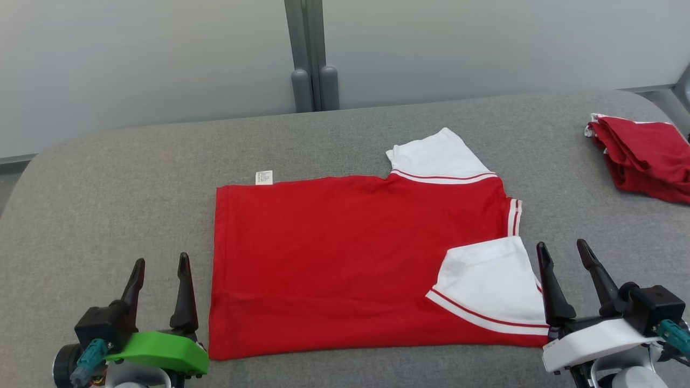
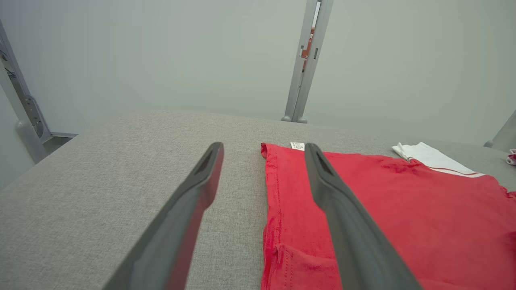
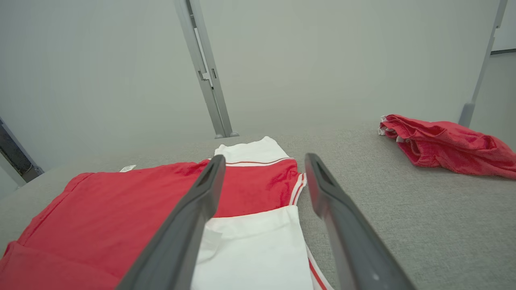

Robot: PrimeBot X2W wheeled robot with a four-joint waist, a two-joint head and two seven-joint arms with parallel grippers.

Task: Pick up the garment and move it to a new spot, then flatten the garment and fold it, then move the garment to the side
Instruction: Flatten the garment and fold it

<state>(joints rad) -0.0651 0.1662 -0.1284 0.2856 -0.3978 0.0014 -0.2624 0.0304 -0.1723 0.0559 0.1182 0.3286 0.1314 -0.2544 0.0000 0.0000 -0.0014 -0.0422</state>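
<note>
1. Head view: the garment [image 1: 345, 258], a red shirt with white sleeves, lies flat in the middle of the table [image 1: 135, 178], with the near sleeve [image 1: 490, 280] turned in over the body. The left hand [image 1: 161, 258] and the right hand [image 1: 561, 244] are both released and hold nothing, one beside each near corner.
2. Left wrist view: the red edge looks doubled low down, perhaps already folded; I cannot be sure.
3. Right wrist view: the white sleeve lies under the spread fingers. I judge that folding is in hand. Next, both hands must pinch the near corners and carry them over evenly.
</note>
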